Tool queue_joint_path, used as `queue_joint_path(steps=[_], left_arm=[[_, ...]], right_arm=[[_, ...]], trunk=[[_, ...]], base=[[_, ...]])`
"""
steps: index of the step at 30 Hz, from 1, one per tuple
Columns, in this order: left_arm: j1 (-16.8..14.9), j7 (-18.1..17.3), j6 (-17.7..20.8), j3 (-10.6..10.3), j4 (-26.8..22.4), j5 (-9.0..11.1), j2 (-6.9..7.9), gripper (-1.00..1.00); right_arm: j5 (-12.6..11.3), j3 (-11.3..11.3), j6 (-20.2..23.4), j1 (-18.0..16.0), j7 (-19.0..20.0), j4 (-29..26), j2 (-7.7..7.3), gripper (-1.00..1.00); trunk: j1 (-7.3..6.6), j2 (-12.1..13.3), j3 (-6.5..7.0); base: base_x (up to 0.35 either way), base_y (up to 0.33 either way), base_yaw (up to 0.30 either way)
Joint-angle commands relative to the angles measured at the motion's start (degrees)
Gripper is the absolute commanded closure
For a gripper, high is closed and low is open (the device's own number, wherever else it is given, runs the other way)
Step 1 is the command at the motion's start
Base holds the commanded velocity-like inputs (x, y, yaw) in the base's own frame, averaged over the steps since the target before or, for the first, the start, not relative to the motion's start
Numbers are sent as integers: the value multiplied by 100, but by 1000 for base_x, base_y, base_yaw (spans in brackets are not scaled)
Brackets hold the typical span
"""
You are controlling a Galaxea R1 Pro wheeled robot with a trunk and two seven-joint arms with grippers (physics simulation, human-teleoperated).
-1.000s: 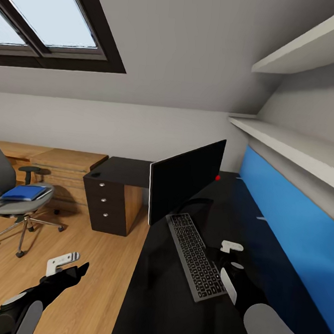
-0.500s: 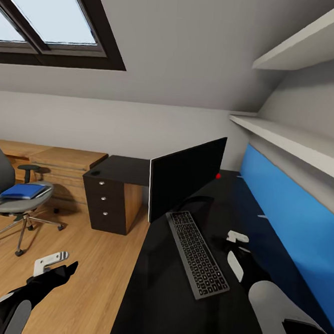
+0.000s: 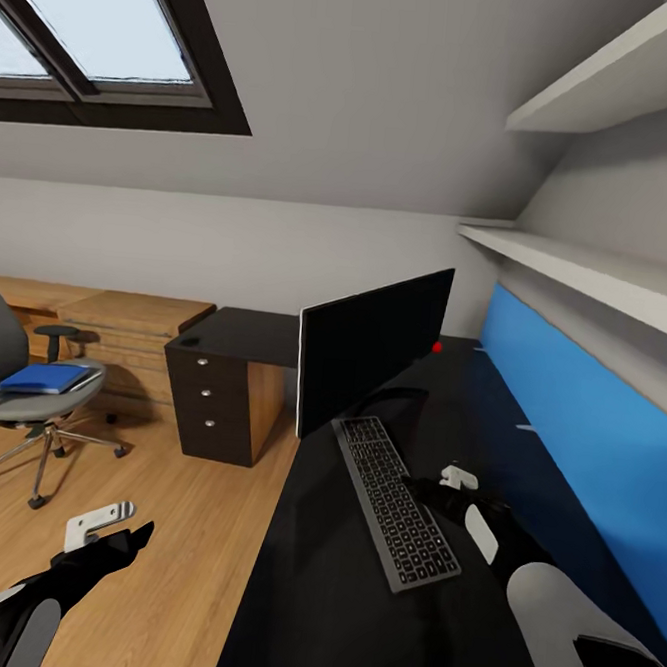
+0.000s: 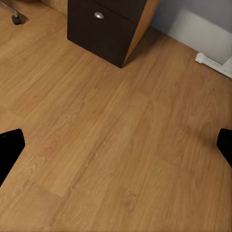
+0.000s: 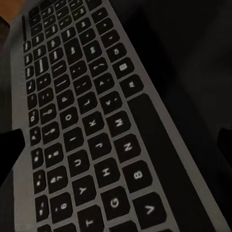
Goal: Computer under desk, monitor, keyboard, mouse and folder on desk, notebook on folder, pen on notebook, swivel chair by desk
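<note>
Right now your right gripper (image 3: 445, 486) hangs low over the black desk (image 3: 351, 616), just beside the keyboard (image 3: 394, 504), and the keyboard lies on its left side. In the right wrist view the keys (image 5: 87, 121) are very close, and the two black fingers (image 5: 10, 150) sit far apart at the edges, so that gripper is spread wide and holds nothing. The keyboard lies flat on the desk. Its long side runs away from you, from the near end by your right arm up to the foot of the monitor (image 3: 371, 362). The monitor stands on the desk past the gripper, with its black front turned toward you and the keyboard. Your left gripper (image 3: 107, 531) hangs over the wood floor (image 4: 116, 145), well apart from the desk. Its fingers (image 4: 9, 150) are spread wide too, with nothing between them. Far off to the left of that gripper stands the swivel chair (image 3: 18, 389), and the blue folder (image 3: 41, 378) lies flat on its seat. The black drawer unit (image 3: 211, 404) with silver knobs stands between the chair and the monitor.
</note>
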Motion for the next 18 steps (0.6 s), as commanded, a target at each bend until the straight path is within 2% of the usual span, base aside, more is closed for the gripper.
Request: queue_joint_path(steps=[1, 8, 12, 17, 18], left_arm=[[-4, 52, 27, -3, -8, 62, 1, -100], [-4, 55, 27, -3, -9, 63, 0, -100], [-4, 51, 27, -3, -7, 63, 0, -100], [-4, 50, 27, -3, -8, 63, -1, -100], [-4, 48, 27, -3, -9, 63, -1, -100]], right_arm=[[-32, -39, 46, -3, 26, -8, 2, -100], [-2, -31, -136, -3, -93, -4, -1, -100], [29, 11, -232, -3, -581, 7, 9, -100], [62, 33, -238, -3, -786, 11, 23, -100], [129, 52, -239, -3, -862, 9, 28, -100]], trunk=[[23, -46, -25], [177, -326, -151], [264, -487, -223], [374, -687, -312], [396, -728, -330]], base=[[0, 0, 0], [0, 0, 0], [0, 0, 0], [0, 0, 0], [0, 0, 0]])
